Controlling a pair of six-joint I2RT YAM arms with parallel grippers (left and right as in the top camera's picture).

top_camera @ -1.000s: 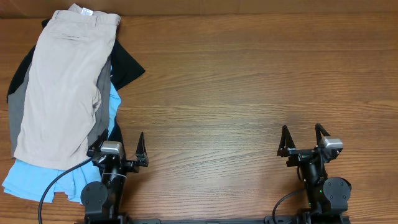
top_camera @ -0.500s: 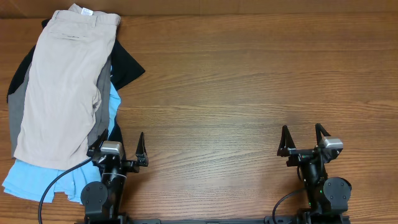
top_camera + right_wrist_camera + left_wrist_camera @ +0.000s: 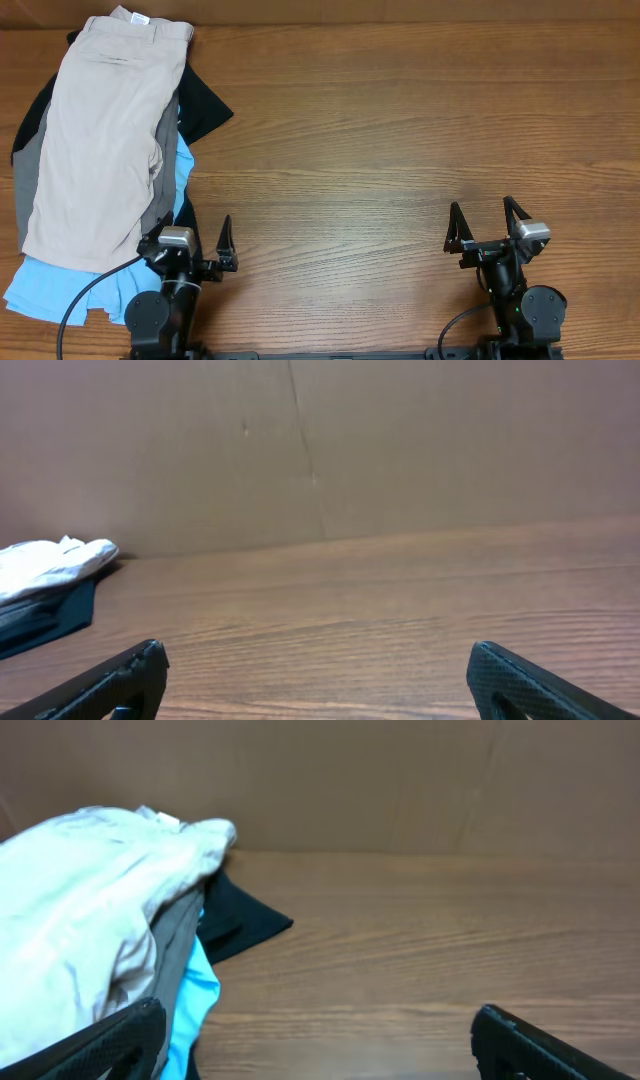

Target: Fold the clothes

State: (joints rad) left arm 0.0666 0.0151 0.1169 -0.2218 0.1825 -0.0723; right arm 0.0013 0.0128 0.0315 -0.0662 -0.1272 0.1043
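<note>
The clothes lie in a pile at the table's left. Light beige khaki shorts [image 3: 100, 140] lie on top, folded lengthwise, waistband toward the far edge. Under them are grey shorts [image 3: 160, 180], light-blue shorts [image 3: 60, 290] and a black garment [image 3: 205, 105]. The pile also shows in the left wrist view: beige shorts [image 3: 80, 920], light-blue shorts [image 3: 195, 995], black garment [image 3: 240, 915]. My left gripper [image 3: 190, 245] is open and empty at the pile's near right corner. My right gripper [image 3: 488, 225] is open and empty over bare wood at the near right.
The wooden table [image 3: 400, 130] stretches to the right of the pile. A brown cardboard wall [image 3: 320, 440] stands along the far edge. A black cable [image 3: 85, 300] runs from the left arm over the light-blue shorts.
The left arm has shifted very slightly toward the near edge. The clothes and the right arm have not moved.
</note>
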